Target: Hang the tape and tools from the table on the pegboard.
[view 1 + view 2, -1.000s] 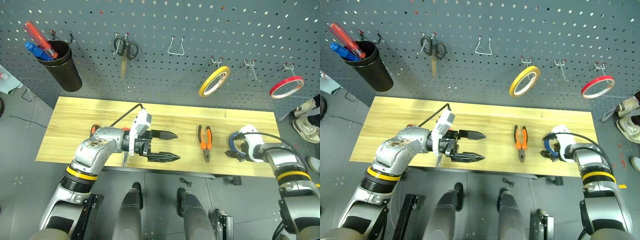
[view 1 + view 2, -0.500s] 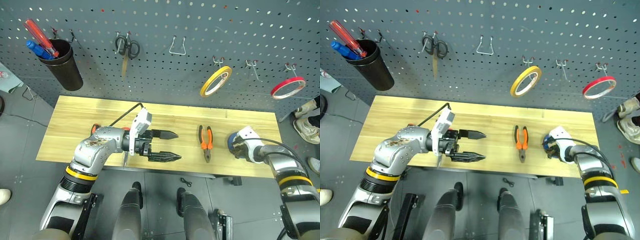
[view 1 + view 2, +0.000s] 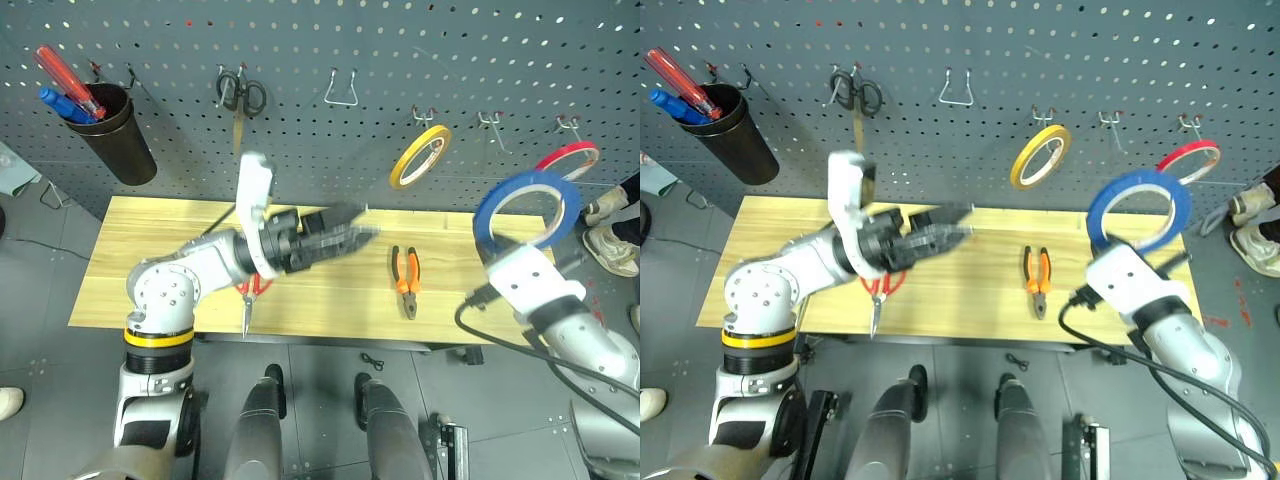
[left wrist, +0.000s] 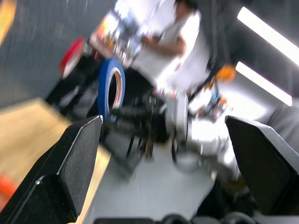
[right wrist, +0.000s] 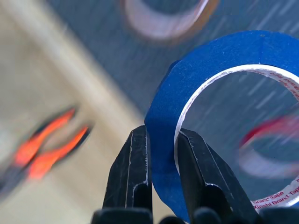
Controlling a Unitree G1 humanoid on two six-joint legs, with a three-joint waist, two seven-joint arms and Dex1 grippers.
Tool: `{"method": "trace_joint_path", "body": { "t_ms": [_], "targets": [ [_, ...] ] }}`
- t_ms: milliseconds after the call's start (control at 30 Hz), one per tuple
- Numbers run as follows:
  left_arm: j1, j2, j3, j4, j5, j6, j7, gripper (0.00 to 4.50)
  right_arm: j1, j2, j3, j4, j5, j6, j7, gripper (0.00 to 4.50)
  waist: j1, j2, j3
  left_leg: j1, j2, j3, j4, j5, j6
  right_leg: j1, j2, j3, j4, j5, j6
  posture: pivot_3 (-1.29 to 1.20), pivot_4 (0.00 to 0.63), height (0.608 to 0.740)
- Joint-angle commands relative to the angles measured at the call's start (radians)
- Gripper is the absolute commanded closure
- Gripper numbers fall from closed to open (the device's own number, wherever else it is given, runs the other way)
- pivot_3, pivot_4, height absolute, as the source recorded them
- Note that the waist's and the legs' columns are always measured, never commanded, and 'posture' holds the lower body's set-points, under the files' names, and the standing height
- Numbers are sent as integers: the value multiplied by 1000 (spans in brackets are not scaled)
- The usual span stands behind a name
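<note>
The blue tape (image 3: 480,215) is held upright in the air in front of the pegboard (image 3: 300,150), with my right gripper (image 5: 161,135) shut on its lower rim. It is just below the hooks, between the yellow roll and the red roll. The orange-and-black pliers (image 3: 405,281) lie on the table (image 3: 330,300). The red-handled scissors (image 3: 250,289) lie under my left forearm near the front edge, blades toward me. Above the table's middle my left gripper (image 3: 352,225) is raised and open, pointing right with nothing in it; its wrist view looks at the blue tape (image 4: 110,86).
On the pegboard hang black scissors (image 3: 240,98), a yellow roll (image 3: 420,157), a red roll (image 3: 565,158) and bare hooks (image 3: 343,90) (image 3: 492,128). A black cup (image 3: 120,135) with red and blue screwdrivers hangs at the left. A person's shoes (image 3: 610,248) stand at the right.
My right gripper shut on the blue tape and lifted it off the table up to the pegboard. My left arm rose and turned its gripper a little toward the pegboard, uncovering the red scissors.
</note>
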Motion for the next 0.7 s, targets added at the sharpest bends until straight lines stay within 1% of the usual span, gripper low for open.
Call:
{"method": "trace_joint_path", "body": {
  "t_ms": [33,100,133,167,367,467,533,667,700],
  "targets": [
    [-44,-19,61,12,-85,-12,87,0,-115,25,1,91,-5,-34,-50,4073,-5,-1,0,0,0,-1,-1,1,0,1,1,0,-2,2,0,-32,361,740],
    [-56,-20,52,11,-90,-15,93,0,-183,34,7,192,14,-52,-48,4073,-5,-1,-1,0,-1,-1,-1,4,3,2,0,0,-4,4,1,-19,356,740],
    [-55,-20,44,9,-91,-15,92,0,-211,44,2,240,30,-44,-47,4073,-5,-1,-1,-1,0,-1,-1,4,4,2,1,0,-5,5,3,-10,355,740],
    [-50,-16,33,6,-81,-16,88,0,-237,54,-2,288,51,-34,-39,4073,-5,-1,-1,-1,-1,-1,-1,4,4,2,0,0,-6,8,9,-8,355,740],
    [-32,10,1,12,-35,-41,53,0,-332,69,-1,453,131,-89,-8,4073,8,-1,-1,-6,-2,-1,-2,4,4,-1,0,0,-6,10,6,11,351,740],
    [-27,16,-6,9,-24,-45,47,0,-365,63,9,516,141,-144,-5,4073,10,-1,-1,-7,-2,-1,-1,4,4,-2,0,-1,-6,9,7,20,352,740],
    [-23,23,-6,6,-26,-46,46,0,-377,68,12,544,147,-161,-6,4073,10,-1,-1,-7,-2,-1,-1,4,4,-2,0,-1,-6,8,9,20,352,740],
    [-30,32,-3,14,-28,-49,44,0,-395,81,19,589,172,-179,-2,4073,11,-1,-1,-7,-2,-2,-1,4,4,-2,0,-1,-6,9,9,23,350,740],
    [-34,33,-2,18,-28,-52,43,0,-398,83,19,597,177,-182,-1,3573,11,-1,-1,-7,-2,-2,-1,4,4,-2,0,-1,-6,9,9,23,350,740]
  ]
}}
